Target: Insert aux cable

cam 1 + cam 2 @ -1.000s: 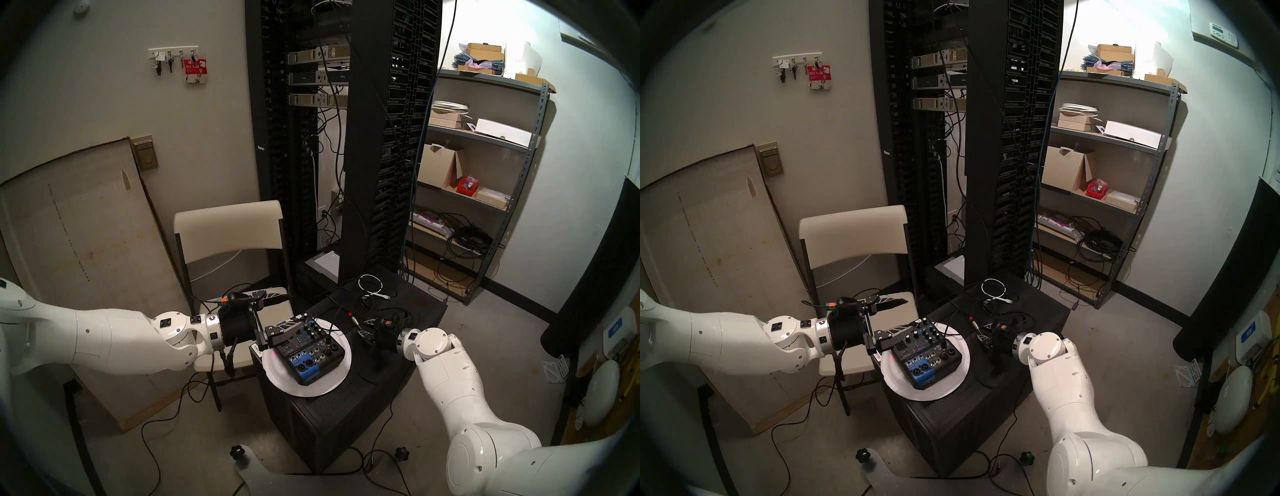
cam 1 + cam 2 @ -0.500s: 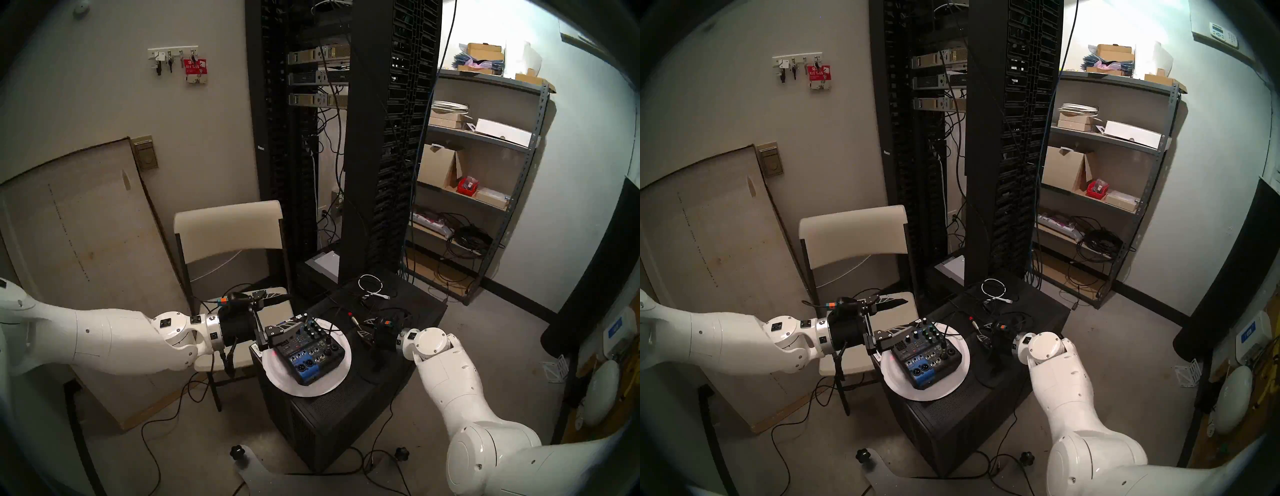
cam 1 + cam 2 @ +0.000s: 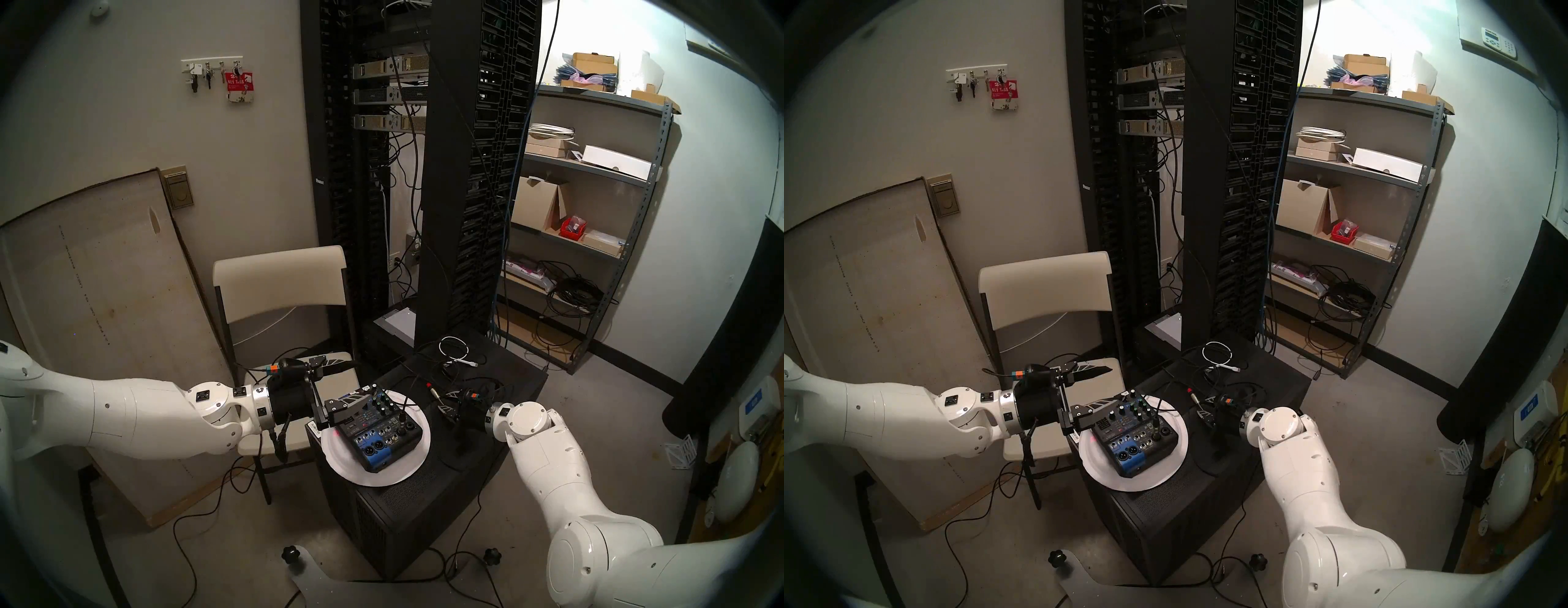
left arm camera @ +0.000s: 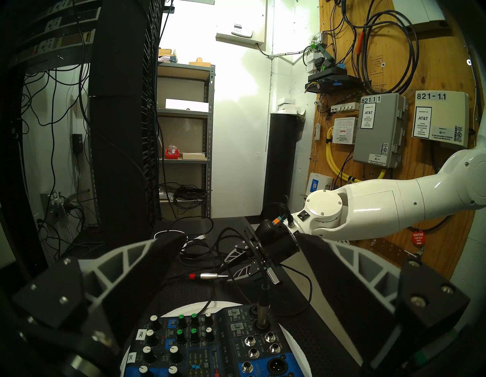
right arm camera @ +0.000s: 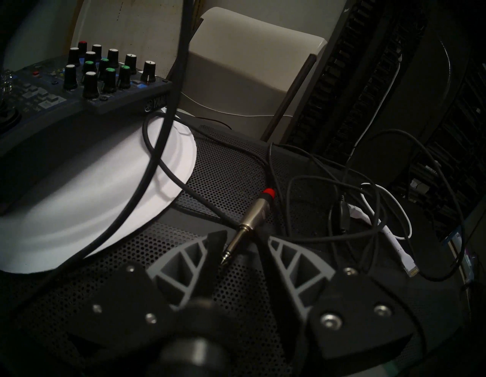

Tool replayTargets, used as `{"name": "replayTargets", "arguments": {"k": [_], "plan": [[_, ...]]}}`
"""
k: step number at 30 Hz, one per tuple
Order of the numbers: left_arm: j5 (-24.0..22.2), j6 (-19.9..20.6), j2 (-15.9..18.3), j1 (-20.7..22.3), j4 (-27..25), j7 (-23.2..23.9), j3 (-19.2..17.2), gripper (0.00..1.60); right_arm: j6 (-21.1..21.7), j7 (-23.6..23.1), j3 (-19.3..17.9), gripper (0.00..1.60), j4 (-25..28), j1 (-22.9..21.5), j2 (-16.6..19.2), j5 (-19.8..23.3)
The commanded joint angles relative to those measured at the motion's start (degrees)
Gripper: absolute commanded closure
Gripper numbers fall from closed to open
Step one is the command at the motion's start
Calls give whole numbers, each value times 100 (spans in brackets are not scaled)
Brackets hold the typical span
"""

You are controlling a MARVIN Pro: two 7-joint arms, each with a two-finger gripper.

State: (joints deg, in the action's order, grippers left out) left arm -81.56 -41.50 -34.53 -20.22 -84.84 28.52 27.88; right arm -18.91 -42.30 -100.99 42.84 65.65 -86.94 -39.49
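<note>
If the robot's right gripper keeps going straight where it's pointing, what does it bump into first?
Probably the aux cable's plug. Its silver tip already lies between the open fingers of the right gripper, pointing back at the wrist, on the perforated black case. Depth is hard to judge.

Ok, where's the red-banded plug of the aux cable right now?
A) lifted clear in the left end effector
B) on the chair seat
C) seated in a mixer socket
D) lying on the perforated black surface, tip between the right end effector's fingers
D: the red-banded plug lies on the perforated black surface, its tip between the unclosed fingers of the right end effector.
</note>
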Motion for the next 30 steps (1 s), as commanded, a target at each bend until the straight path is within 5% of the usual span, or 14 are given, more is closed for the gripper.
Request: {"name": "replayTargets", "arguments": {"k": [1, 14, 21, 30], "plan": [[10, -27, -4, 76, 1, -2, -62, 0, -47, 5, 12, 85, -8, -159, 29, -1], [10, -27, -5, 77, 1, -2, -61, 0, -86, 63, 11, 103, -32, -174, 32, 3], [10, -27, -5, 77, 1, -2, -61, 0, -97, 91, -1, 160, 8, -159, 40, 17], [10, -28, -5, 77, 1, -2, -61, 0, -134, -35, -85, 160, 283, -9, 43, 140]]}}
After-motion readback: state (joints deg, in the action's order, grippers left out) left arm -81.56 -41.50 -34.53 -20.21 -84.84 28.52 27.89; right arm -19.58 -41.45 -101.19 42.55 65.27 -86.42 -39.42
